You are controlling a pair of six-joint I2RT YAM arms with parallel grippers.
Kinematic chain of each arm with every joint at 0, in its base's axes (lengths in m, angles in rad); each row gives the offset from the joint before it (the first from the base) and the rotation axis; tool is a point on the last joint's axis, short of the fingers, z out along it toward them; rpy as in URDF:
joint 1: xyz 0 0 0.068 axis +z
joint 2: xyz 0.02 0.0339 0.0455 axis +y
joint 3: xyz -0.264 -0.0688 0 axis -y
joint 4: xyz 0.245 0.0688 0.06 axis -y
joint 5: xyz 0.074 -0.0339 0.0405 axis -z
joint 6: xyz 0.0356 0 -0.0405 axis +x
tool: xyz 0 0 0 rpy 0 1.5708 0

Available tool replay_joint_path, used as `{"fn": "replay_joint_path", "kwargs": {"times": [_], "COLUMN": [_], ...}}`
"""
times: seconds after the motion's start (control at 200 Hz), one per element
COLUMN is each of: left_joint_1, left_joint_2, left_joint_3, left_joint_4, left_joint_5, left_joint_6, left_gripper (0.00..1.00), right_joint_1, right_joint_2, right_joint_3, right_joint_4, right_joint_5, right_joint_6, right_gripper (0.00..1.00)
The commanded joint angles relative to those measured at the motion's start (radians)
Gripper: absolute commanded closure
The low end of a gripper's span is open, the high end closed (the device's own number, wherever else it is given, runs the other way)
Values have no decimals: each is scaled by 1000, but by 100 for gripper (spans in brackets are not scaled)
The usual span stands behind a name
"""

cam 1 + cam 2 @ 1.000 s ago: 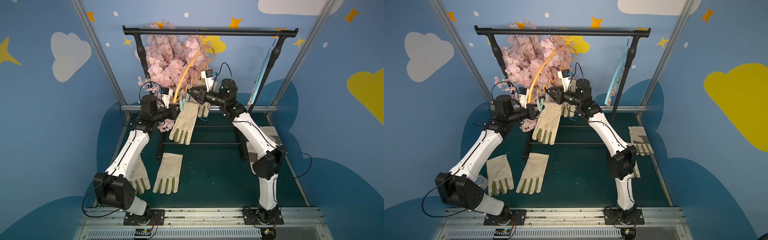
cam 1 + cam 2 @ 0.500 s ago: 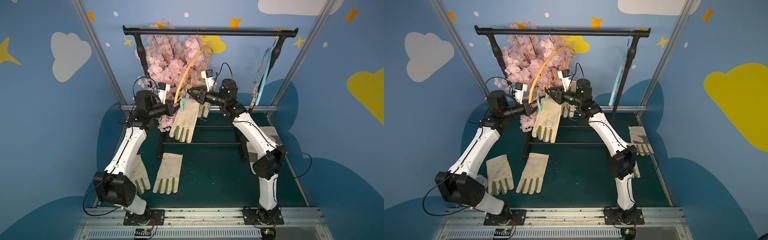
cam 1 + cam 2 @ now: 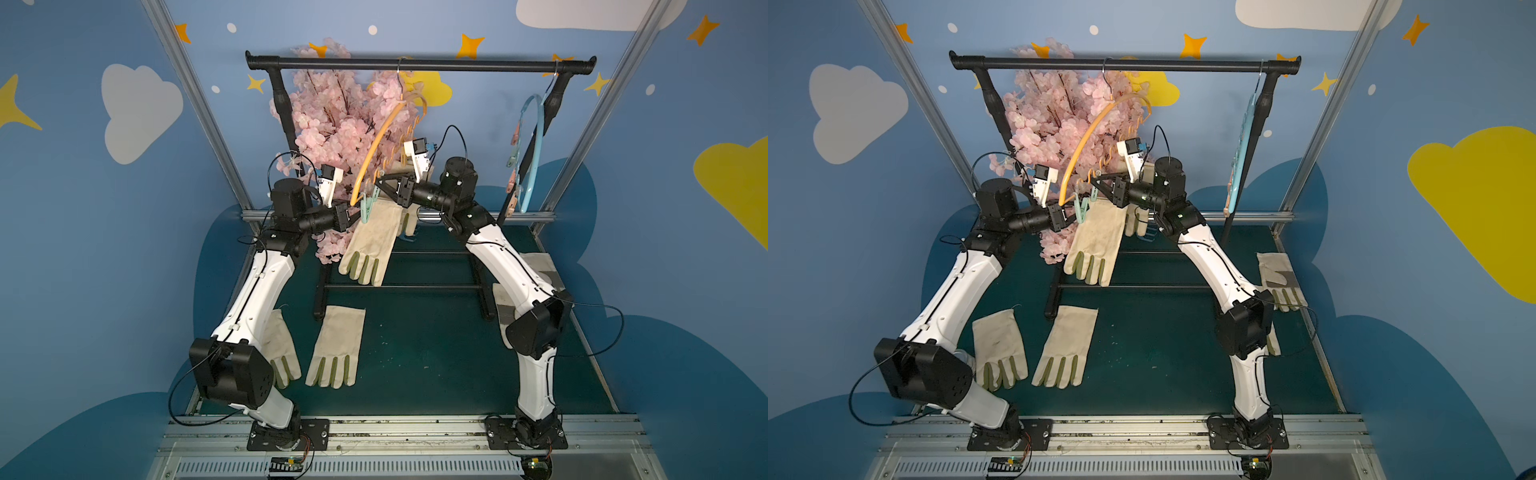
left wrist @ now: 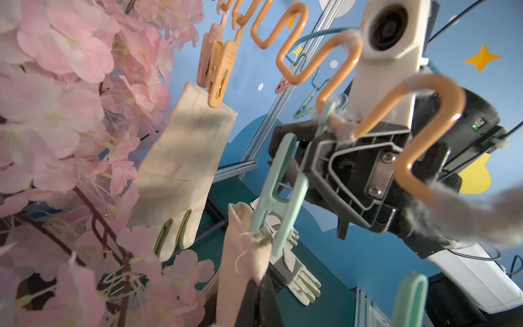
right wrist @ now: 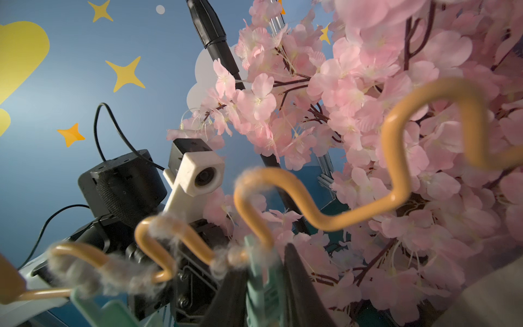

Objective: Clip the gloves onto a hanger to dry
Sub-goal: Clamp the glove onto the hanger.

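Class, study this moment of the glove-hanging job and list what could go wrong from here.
1. In the left wrist view the mint clip meets only a cuff corner of the held glove. If the left gripper lets go, the glove may drop.
2. The right gripper squeezes that clip while the orange hanger hangs tilted from the rail by a thin hook. A tug could swing or unhook it.
3. The blossom branches crowd the left arm and could snag.

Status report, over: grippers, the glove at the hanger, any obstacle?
Left gripper shut on hanging glove, at cuff. Right gripper shut on mint clip at that cuff, under orange hanger. Pink blossoms close beside left gripper.
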State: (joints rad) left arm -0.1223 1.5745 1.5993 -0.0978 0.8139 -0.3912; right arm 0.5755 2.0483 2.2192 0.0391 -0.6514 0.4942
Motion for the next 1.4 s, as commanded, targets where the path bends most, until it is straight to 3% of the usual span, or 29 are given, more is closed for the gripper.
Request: {"fn": "replay_joint_path", "kwargs": {"times": [0.0, 0.466, 0.591, 0.901, 1.021, 1.091, 1.162, 1.227, 1.397], "left_joint_1": [9, 16, 16, 15, 15, 15, 16, 15, 18], "left_joint_2": [-2, 39, 35, 21, 21, 21, 11, -11, -101], "left_joint_3": [25, 77, 64, 16, 4, 1, -5, -21, -92], "left_joint_4": [34, 115, 107, 73, 58, 44, 21, -2, -102], "left_joint_5": [29, 29, 34, 18, 7, 2, -14, -36, -141], "left_joint_6": [-8, -79, -74, -36, -28, -23, -13, -1, 38], "left_gripper": [97, 97, 97, 97, 85, 65, 61, 48, 39], "right_joint_1": [-8, -2, -4, -8, -9, -9, -9, -9, -9], "right_joint_2": [-14, -11, -14, -20, -38, -54, -76, -106, -210], "right_joint_3": [-7, -11, -10, -19, -47, -71, -106, -152, -299], "right_joint_4": [31, 29, 28, 25, 31, 36, 42, 52, 86], "right_joint_5": [-6, -22, -16, 10, 30, 39, 54, 68, 139], "right_joint_6": [9, 14, 13, 9, 3, 0, -3, -12, -51], "right_gripper": [78, 76, 57, 34, 28, 27, 25, 25, 23]}}
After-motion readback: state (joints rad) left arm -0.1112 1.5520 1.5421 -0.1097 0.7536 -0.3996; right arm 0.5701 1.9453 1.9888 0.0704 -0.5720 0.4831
